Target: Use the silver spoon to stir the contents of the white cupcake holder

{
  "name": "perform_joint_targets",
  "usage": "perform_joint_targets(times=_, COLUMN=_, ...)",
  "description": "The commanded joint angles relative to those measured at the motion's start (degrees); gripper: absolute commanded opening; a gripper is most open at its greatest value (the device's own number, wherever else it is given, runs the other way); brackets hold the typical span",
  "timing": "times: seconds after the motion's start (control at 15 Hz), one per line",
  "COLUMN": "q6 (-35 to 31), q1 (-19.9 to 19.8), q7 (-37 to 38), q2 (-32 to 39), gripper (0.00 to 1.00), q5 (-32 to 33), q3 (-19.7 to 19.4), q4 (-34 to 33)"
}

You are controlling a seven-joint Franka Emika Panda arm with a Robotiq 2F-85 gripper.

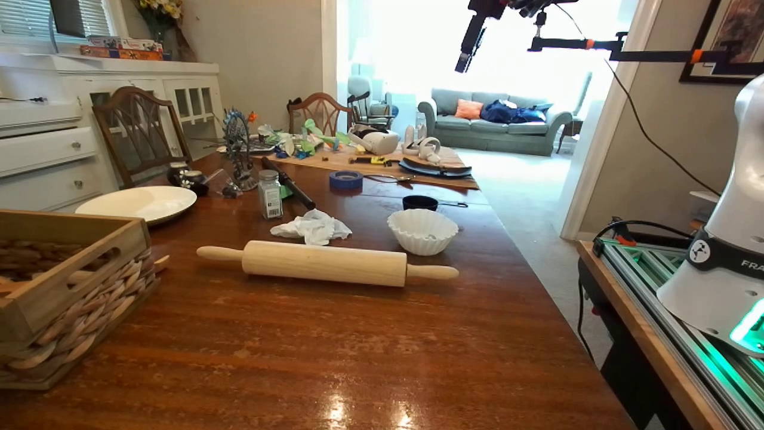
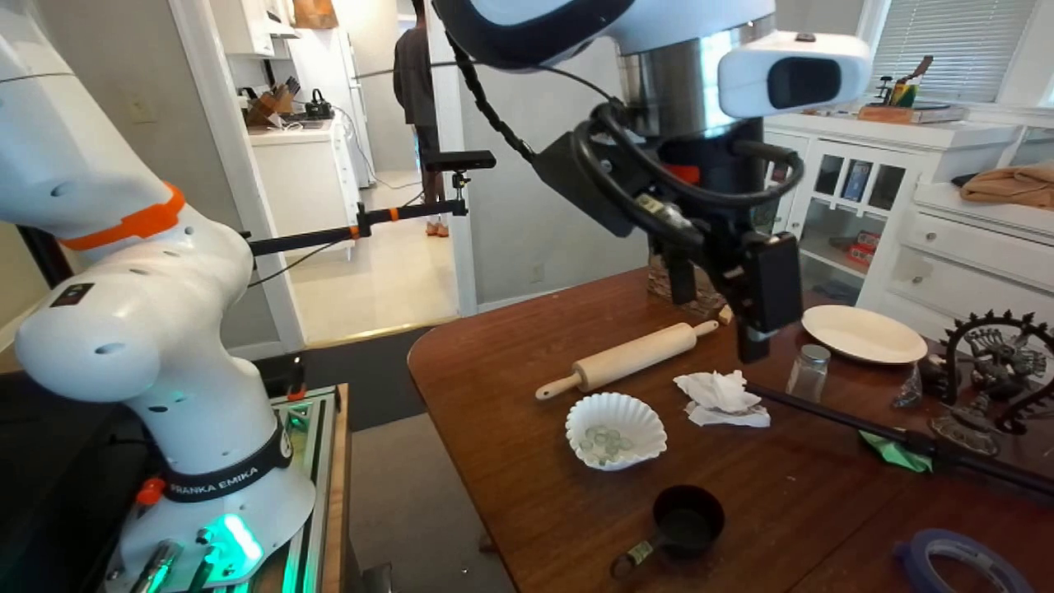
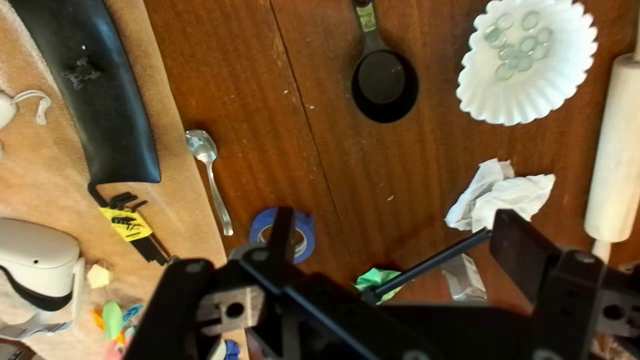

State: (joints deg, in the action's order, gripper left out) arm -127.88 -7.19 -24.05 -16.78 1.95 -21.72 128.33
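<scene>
Silver spoon [image 3: 212,181] lies left in my wrist view, exposed enough, I judge, to grasp; my fingers [image 3: 522,252] hang spread and empty, presumably to receive it; rightward, the white cupcake holder [image 3: 530,95] sits upright on the worktop [image 3: 390,165], containing glassy discs [image 3: 524,62].

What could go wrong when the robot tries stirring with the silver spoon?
The silver spoon is thin and lies flat, so the open gripper might fumble it. The blue tape sits close to the spoon, so the gripper could bump it. Stirring hard might tip the white cupcake holder or flick out the clear round pieces inside.
</scene>
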Motion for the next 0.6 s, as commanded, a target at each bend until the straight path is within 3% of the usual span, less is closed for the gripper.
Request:
perform_joint_targets(times=0.0, q6=-5.6, q1=-2.1, q7=-2.9, q2=8.8, gripper=1.00, q5=-2.9, q3=-1.4, q4=-4.0)
perform_joint_targets(times=0.2, q6=-6.6, q1=-3.6, q7=-9.0, q2=14.9, gripper=1.00, q5=-9.9, q3=-3.0, q4=-5.7)
perform_joint_targets(times=0.27, q6=-4.0, q1=-4.9, q7=-7.6, q2=16.9, gripper=1.00, q5=-10.0, q3=-2.6, q4=-7.2)
perform_joint_targets(times=0.33, q6=-5.9, q1=-5.3, q7=-5.9, q2=12.2, gripper=1.00, q5=-7.2, q3=-0.6, q4=-3.9)
perform_joint_targets(times=0.53, q6=-5.8, q1=-6.9, q7=-6.4, q2=16.1, gripper=1.00, q5=-8.2, q3=-0.4, q4=-5.6)
